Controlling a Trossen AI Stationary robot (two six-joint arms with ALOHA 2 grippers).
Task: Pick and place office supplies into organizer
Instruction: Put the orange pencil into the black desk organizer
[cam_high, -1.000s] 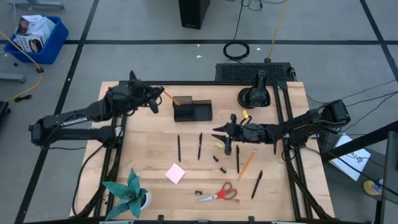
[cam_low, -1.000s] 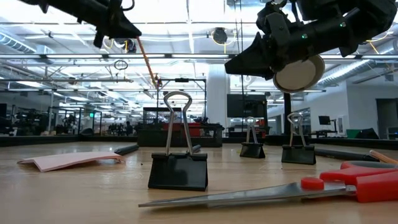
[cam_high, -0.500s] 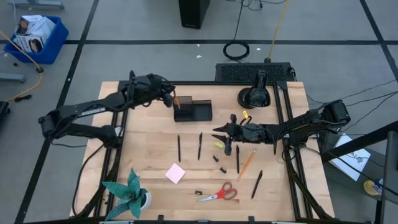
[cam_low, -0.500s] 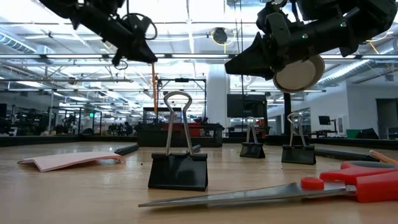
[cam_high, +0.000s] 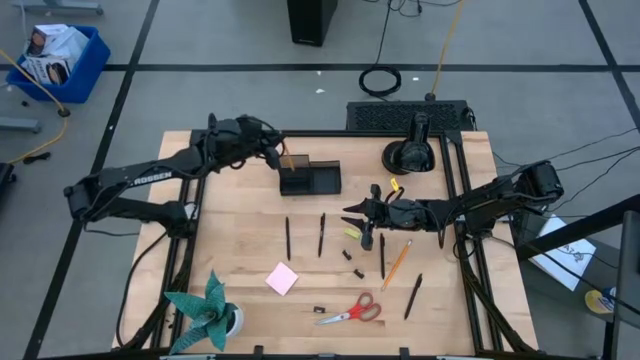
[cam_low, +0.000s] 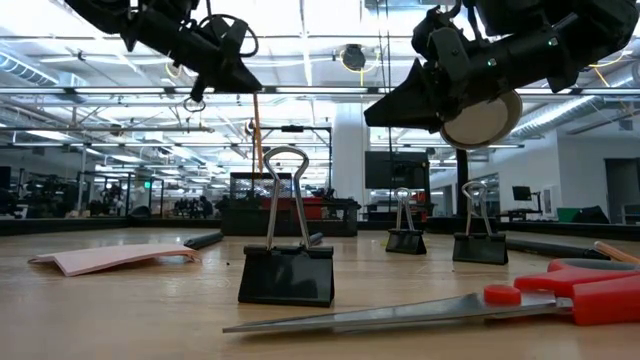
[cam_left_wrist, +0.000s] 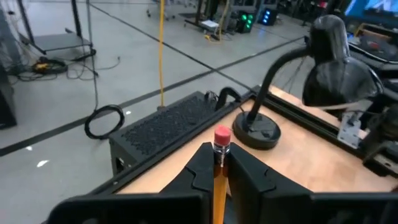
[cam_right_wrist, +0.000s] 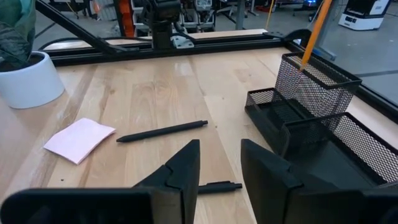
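Left tool (cam_high: 276, 157) clamped on orange pencil (cam_right_wrist: 309, 38), tip entering organizer (cam_high: 309, 177) cup section. Keep pencil upright, lower fully before release. Right tool (cam_high: 352, 215) fingers apart, empty, right of organizer, over the desk (cam_high: 240, 240).

An orange pencil (cam_right_wrist: 313, 34) is standing upright, its tip inside the black mesh organizer's (cam_high: 309, 177) taller cup. Black pens (cam_high: 287, 238), pink sticky notes (cam_high: 282, 279) and red-handled scissors (cam_high: 352, 311) are lying scattered on the wood.
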